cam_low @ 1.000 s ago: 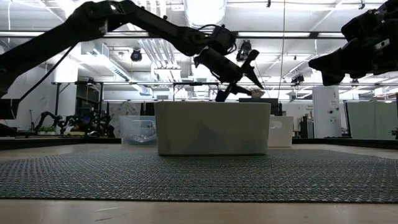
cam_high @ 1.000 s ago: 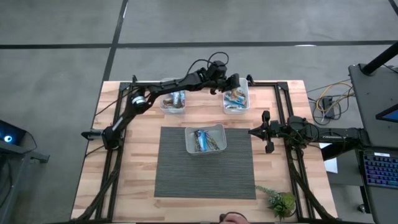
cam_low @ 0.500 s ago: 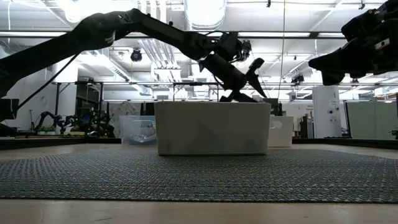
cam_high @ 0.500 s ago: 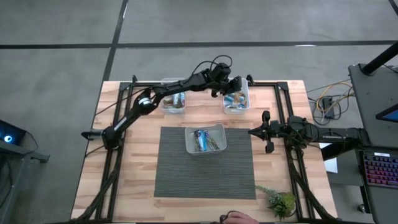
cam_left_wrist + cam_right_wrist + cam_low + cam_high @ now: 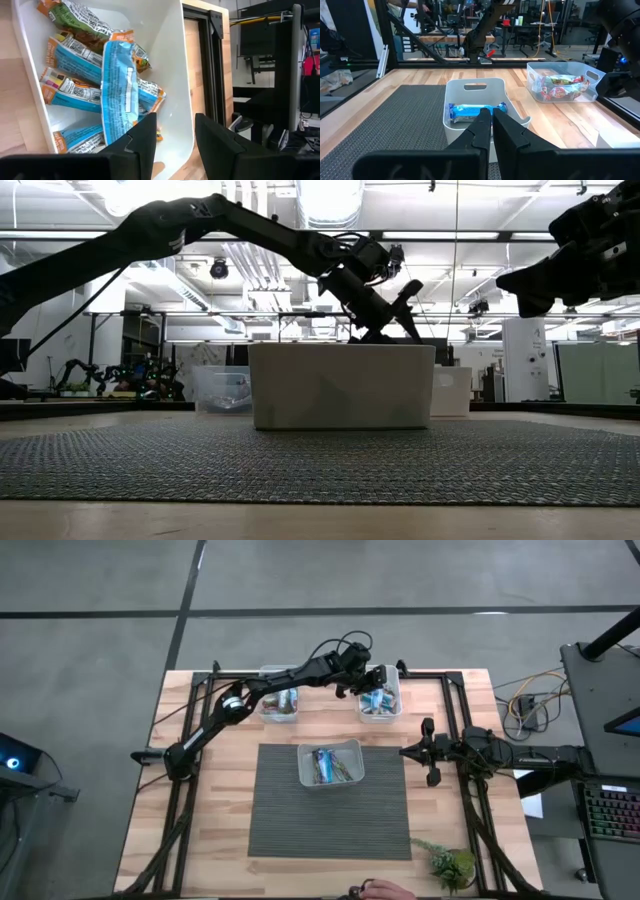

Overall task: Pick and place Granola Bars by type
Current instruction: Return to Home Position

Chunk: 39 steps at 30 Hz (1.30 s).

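My left gripper [image 5: 175, 120] is open above the far right white tub [image 5: 380, 700], touching nothing. Several granola bars in light blue and orange wrappers lie in that tub; one [image 5: 117, 95] rests on top of the others. The centre tub [image 5: 331, 762] on the grey mat holds shiny blue bars [image 5: 470, 111]. The far left clear tub [image 5: 279, 702] holds multicoloured red and tan bars [image 5: 562, 85]. My right gripper [image 5: 412, 752] is shut and waits level above the table's right side, pointing at the centre tub. In the low view my left gripper [image 5: 395, 310] hangs above the tubs.
The grey mat [image 5: 330, 830] covers the table's middle. A small green plant [image 5: 452, 865] stands at the near right corner. Black frame rails [image 5: 455, 710] run along the table's sides. A person's hand [image 5: 372, 890] shows at the near edge.
A second ago my left gripper carried a pale bar at its fingertips over the far right tub. It has let go, and the bar now lies in the tub. The gripper has sunk a little.
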Motion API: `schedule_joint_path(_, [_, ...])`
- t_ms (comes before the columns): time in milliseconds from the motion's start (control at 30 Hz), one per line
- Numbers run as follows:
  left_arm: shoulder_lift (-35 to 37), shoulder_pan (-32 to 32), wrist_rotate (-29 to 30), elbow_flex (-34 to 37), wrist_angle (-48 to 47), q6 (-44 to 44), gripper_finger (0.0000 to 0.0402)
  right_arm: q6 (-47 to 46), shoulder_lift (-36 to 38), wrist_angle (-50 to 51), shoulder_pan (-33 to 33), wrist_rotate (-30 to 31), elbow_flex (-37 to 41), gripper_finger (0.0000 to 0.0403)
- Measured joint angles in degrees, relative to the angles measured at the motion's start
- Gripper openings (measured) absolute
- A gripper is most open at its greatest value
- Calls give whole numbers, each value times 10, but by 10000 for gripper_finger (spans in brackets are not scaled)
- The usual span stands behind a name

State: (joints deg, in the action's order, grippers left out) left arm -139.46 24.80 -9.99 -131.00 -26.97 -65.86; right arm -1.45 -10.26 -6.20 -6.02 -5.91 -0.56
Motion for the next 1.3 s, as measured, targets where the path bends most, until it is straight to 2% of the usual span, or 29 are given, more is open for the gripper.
schedule_joint_path(367, [0,0,-1,0,4,2,117,0,0,0,0,0,0,9])
schedule_joint_path(1000, [38,-1,-45,1,-10,33,115,0,-1,0,0,0,0,9])
schedule_joint_path(1100, [43,-1,-48,1,-17,48,96,0,-1,0,0,1,0,9])
schedule_joint_path(1300, [48,-1,-63,1,-25,73,9,0,0,0,0,0,0,9])
